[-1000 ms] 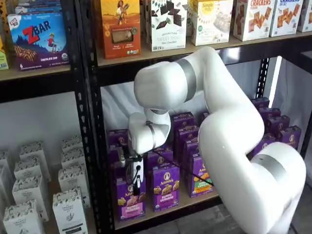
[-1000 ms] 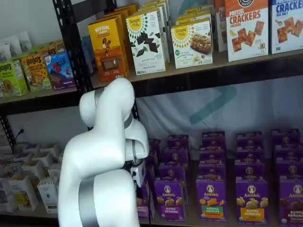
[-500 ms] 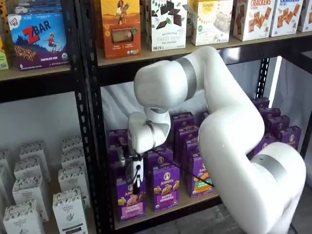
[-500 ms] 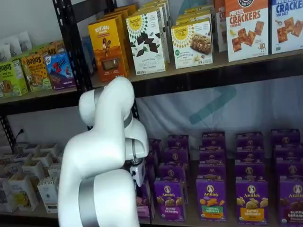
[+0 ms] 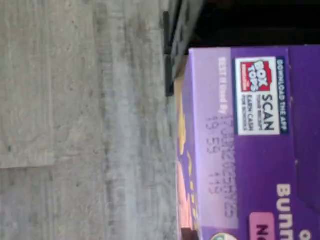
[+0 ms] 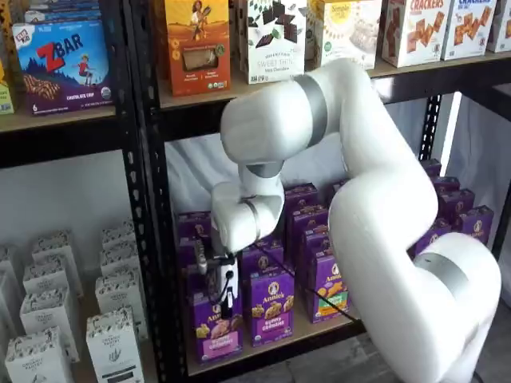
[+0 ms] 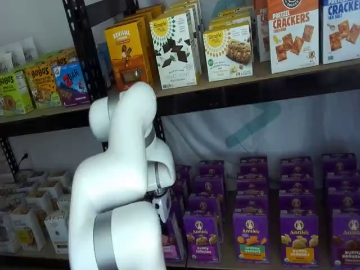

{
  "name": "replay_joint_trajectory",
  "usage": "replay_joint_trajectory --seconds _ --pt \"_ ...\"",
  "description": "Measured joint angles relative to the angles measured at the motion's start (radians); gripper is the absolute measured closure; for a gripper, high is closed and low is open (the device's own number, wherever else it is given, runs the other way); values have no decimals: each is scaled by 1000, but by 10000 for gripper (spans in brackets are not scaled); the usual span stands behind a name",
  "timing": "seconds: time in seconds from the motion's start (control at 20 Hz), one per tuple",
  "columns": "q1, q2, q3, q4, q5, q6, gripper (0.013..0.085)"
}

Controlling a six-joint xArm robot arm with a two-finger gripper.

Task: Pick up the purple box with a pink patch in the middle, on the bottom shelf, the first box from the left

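The purple box [image 6: 214, 331] with the pink panel stands at the left front of the bottom shelf [image 6: 307, 335], beside the black upright. My gripper [image 6: 217, 297] hangs from the white wrist right on the box's top, its black fingers closed on the upper part. In a shelf view the box [image 7: 172, 241] leans slightly and the arm hides most of it. The wrist view shows the box's purple top flap [image 5: 250, 150] very close, with a Box Tops mark, and the shelf's black rail [image 5: 172, 45] beside it.
More purple Annie's cartons [image 6: 271, 307] stand to the right in rows [image 7: 250, 236]. A black perforated upright [image 6: 156, 239] is just left of the box. White cartons [image 6: 112, 343] fill the neighbouring bay. The upper shelf [image 6: 263, 80] holds several snack boxes. Grey floor [image 5: 75, 125] lies below.
The arm's elbow has risen and swung back a little. The wrist and gripper have shifted slightly forward and up, and the purple box now leans a little with them.
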Motion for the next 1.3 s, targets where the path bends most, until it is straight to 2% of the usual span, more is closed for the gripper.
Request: replay_joint_trajectory --seconds 0.15,0.2,0.5,0.6,0.7,0.95,1.3 --pt "6 -56 76 -51 -10 53 730" --pt "8 -85 114 -85 -20 86 730" --pt "17 -264 320 -200 -47 203 730" --pt "19 -327 383 -214 -43 218 730" --pt "21 -391 444 -193 -35 199 730" --pt "14 -537 556 -110 -7 116 730" --pt "-14 -686 611 -96 109 75 730"
